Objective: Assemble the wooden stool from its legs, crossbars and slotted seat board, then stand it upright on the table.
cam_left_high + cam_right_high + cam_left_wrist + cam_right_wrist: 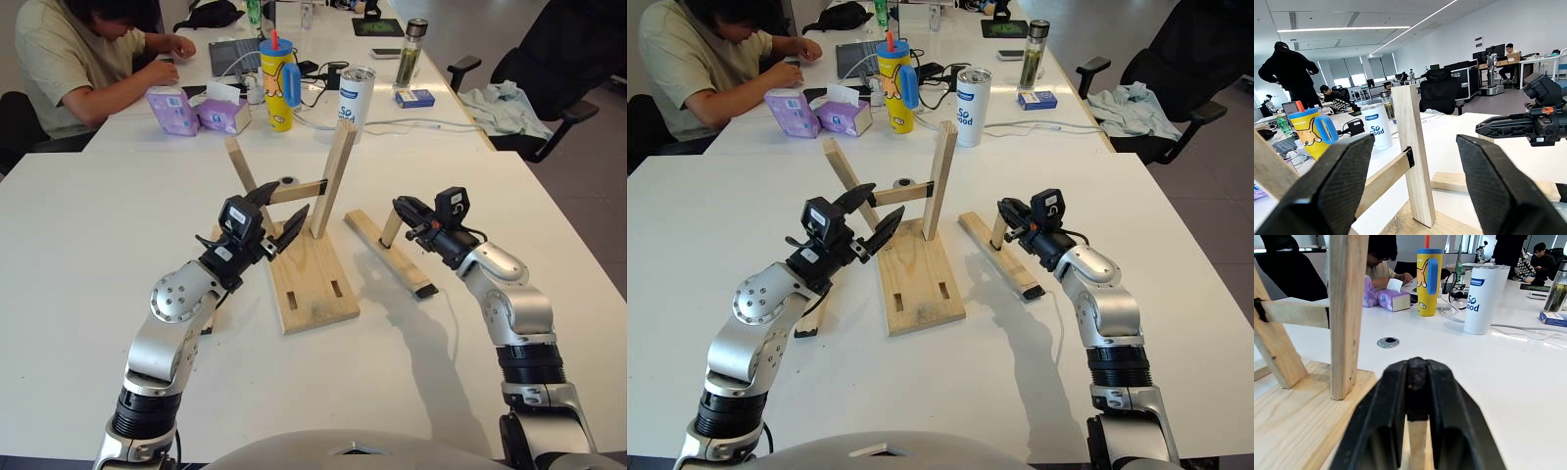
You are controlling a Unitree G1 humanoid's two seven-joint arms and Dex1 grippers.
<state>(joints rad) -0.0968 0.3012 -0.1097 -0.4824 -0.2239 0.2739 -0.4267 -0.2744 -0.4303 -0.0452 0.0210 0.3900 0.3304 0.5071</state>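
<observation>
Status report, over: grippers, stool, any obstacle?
Left gripper open near standing legs. Right gripper shut on loose leg piece. Seat board flat, two legs in. White tumbler behind, apart.

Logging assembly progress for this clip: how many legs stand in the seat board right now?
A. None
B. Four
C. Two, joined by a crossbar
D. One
C: two legs rise from the flat-lying seat board, linked by a crossbar. A loose wooden piece lies on the table beside it, held by the right gripper.
</observation>
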